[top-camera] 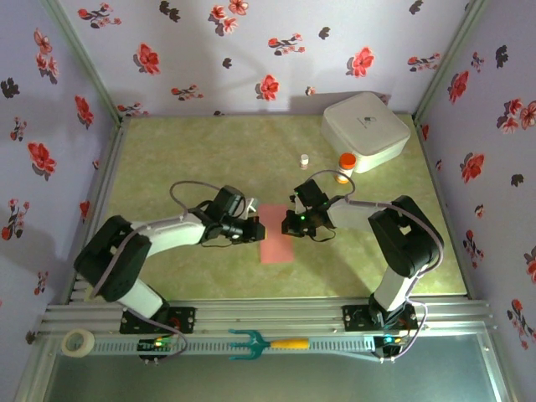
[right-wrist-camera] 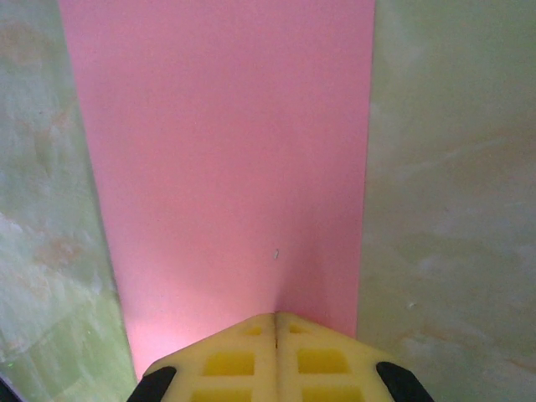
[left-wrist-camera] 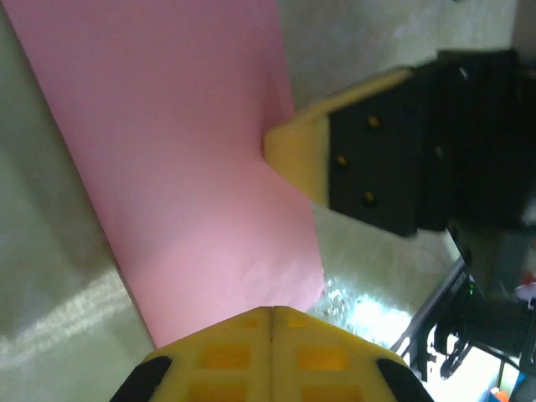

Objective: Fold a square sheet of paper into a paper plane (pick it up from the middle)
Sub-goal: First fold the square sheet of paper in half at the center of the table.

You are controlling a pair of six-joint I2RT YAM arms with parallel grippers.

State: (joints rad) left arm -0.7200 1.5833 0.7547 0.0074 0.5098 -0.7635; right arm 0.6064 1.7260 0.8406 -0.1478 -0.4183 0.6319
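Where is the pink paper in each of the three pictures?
Top view: the pink paper lies mid-table, between the left gripper and the right gripper.
Left wrist view: the pink paper runs from the top left down to the bottom middle.
Right wrist view: the pink paper fills the middle, top to bottom.
Shared landmark: the green table on both sides of it.

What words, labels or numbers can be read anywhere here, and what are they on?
No text here can be read.
Box: a small dark mark on the lid, too small to read.
Bottle: any label is too small to tell.
Paper: plain pink, no print.
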